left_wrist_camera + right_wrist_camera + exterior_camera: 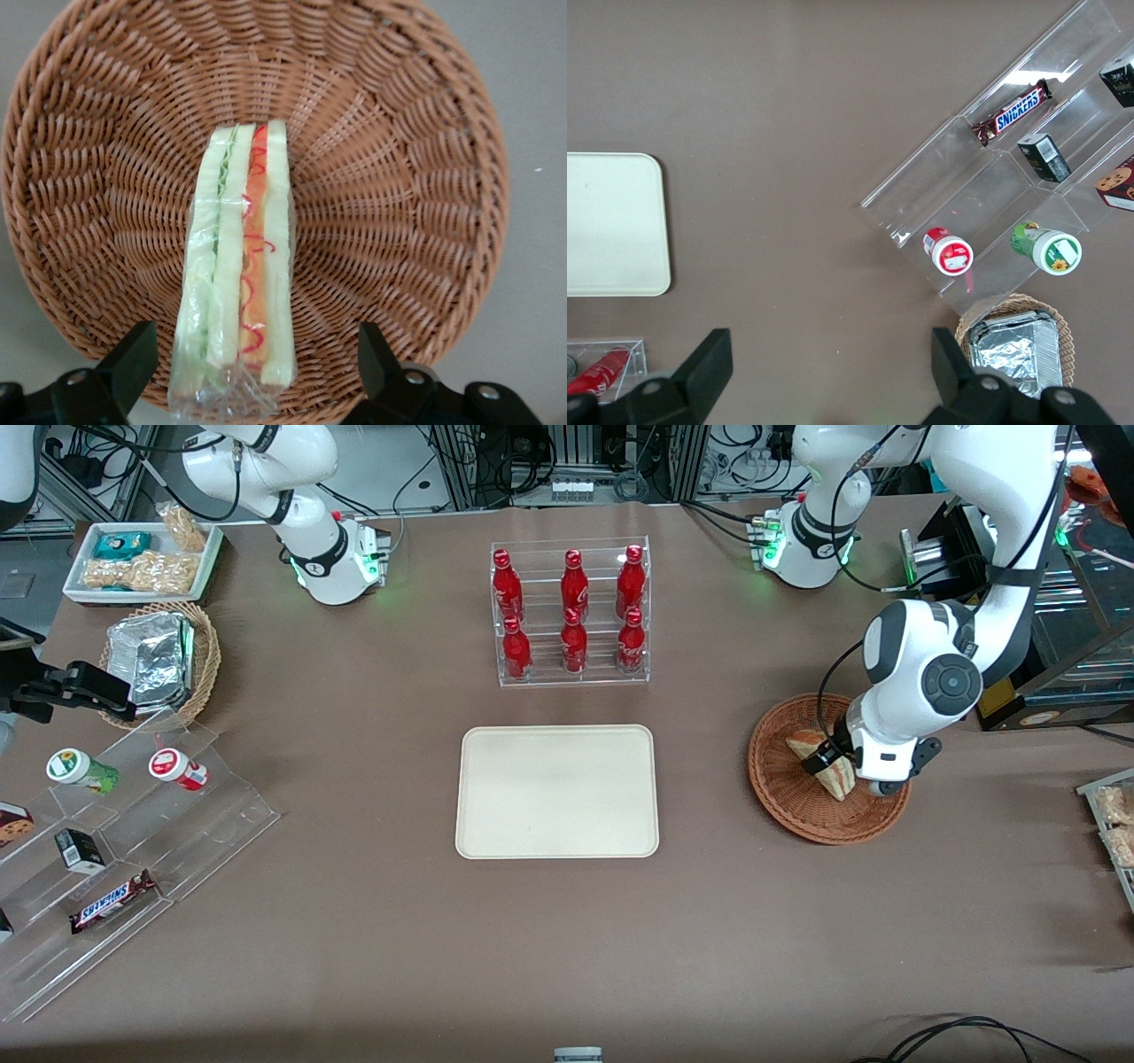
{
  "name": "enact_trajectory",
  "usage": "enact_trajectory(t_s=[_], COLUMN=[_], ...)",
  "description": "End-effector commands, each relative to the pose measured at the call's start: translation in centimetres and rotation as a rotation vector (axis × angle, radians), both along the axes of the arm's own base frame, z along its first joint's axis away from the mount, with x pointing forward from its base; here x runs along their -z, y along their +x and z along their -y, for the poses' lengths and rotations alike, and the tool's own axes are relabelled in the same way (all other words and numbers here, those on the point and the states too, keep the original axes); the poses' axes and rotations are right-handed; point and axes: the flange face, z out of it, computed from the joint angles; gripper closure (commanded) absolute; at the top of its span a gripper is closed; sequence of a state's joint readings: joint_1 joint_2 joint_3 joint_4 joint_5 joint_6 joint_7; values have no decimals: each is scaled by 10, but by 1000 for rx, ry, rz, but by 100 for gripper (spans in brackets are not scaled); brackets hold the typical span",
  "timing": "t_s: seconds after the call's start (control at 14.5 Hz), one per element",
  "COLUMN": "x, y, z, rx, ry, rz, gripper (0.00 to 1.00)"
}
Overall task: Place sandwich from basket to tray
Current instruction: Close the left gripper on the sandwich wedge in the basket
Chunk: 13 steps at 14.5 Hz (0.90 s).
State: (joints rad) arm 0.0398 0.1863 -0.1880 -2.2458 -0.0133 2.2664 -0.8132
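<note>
Hovering low over the basket [828, 793], your hand [252, 372] straddles the sandwich [239, 266], fingers [133, 359] spread wide with one to each side of the wedge and neither touching it: released, holding nothing.

Item: sandwich. Location: in the basket, standing on edge so its layers (bread, green, red-orange) face the wrist camera, in clear wrap. Standing this way it offers its two flat bread faces to the fingers, which is likely why the hand is turned to line up across them.

Item: basket. Location: on the counter [354, 921] toward the working arm's end, well apart from the tray. Its sloped wicker wall props the wedge upright.

Item: tray [558, 790]. Location: mid-counter, nearer the front camera than the bottle rack [571, 611]; bare, flat and low-rimmed, so a set-down should need little clearance.

Status, as a judgement: grasp not yet made. You would probably close gently, since soft bread crushes and slick wrap may slip.
</note>
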Motion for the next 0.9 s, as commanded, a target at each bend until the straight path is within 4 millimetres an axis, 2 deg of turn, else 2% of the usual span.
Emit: enact_trajectory(t_s=[0.0, 0.07, 0.14, 0.28, 0.41, 0.62, 0.76, 0.83], x=[13, 15, 18, 16, 11, -8, -34, -53], y=[-1, -1, 0, 2, 4, 6, 7, 6], z=[1, 0, -2, -6, -8, -6, 1, 22], rx=[-17, -20, -24, -27, -16, -1, 17, 53], ry=[-3, -4, -5, -5, -7, -1, 3, 2], rz=[-8, -13, -18, -16, -7, 26, 56, 82], gripper=[6, 41, 64, 93, 97, 98, 98, 98])
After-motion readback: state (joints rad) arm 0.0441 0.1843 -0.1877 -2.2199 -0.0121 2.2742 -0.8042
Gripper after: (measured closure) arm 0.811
